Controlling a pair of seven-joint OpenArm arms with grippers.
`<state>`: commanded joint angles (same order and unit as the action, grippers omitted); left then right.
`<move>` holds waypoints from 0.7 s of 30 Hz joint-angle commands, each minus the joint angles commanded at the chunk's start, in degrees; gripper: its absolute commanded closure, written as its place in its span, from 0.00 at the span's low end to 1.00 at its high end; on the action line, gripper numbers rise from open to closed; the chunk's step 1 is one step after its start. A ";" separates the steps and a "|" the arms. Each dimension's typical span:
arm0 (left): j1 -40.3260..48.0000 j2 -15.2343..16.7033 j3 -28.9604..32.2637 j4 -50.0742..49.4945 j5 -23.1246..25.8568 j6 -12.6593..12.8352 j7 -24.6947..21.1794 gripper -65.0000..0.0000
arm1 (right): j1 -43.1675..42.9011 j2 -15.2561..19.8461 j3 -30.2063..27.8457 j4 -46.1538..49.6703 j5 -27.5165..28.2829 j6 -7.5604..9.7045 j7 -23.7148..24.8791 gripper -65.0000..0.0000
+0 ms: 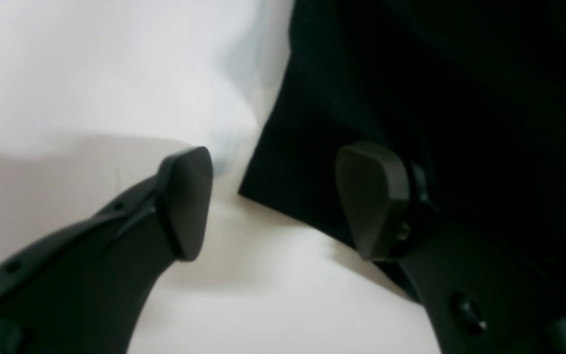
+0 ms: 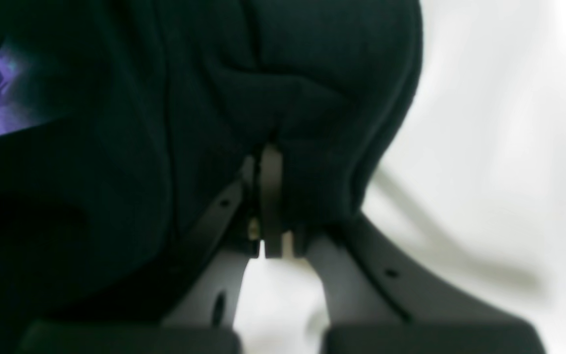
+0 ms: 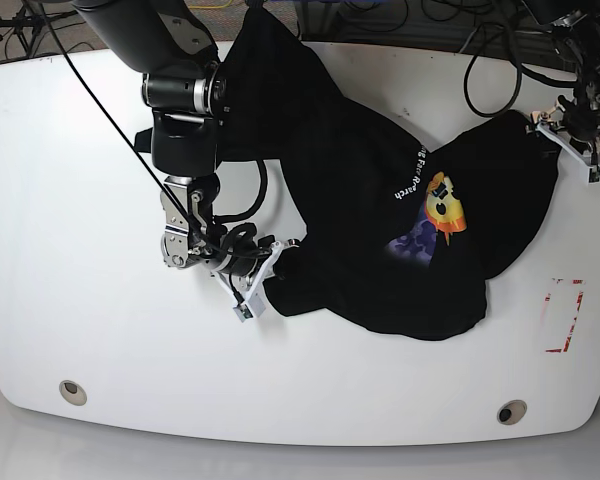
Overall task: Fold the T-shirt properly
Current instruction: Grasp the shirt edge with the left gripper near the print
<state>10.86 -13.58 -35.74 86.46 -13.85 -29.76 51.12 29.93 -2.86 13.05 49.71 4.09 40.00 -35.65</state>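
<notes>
I was working from the far end of the link, and the large black T-shirt with the yellow-orange face print (image 3: 355, 200) lay rumpled across the middle and top of the base view, on the white worktop (image 3: 170, 350). I judged this the spreading stage, with the first proper fold still ahead. The right black claw (image 3: 280, 258), at upper right, was pressed together on the shirt's upper-right edge. The left black claw (image 3: 545, 133), at centre left, stood spread, its fingers either side of a cloth corner in its wrist view. The next move, I reckoned, called for closing the left one on that corner, then drawing both holds apart to flatten the creases. The left arm hid some cloth at upper left, and dark cables (image 3: 510, 60) ran along the top, where they might have snagged.
</notes>
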 joint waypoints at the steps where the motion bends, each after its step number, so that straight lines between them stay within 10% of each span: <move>1: 0.00 0.00 0.18 0.00 0.00 0.00 0.09 0.37 | -0.09 0.00 0.00 0.44 0.00 0.00 -0.18 1.00; 4: 0.00 0.00 2.02 0.00 0.00 0.00 0.09 0.45 | -1.14 0.00 0.00 2.99 0.00 0.00 -1.93 1.00; 11: -0.09 0.09 4.84 0.00 0.09 0.00 0.09 0.98 | -2.99 0.00 0.00 8.09 0.00 0.00 -3.78 1.00; 21: -1.58 0.00 5.27 2.20 0.26 0.00 0.09 1.00 | -5.63 0.09 0.00 16.62 0.00 0.00 -7.38 1.00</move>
<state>9.27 -13.58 -30.46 88.66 -13.58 -29.76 51.21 24.31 -2.77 13.05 66.33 4.09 40.00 -43.03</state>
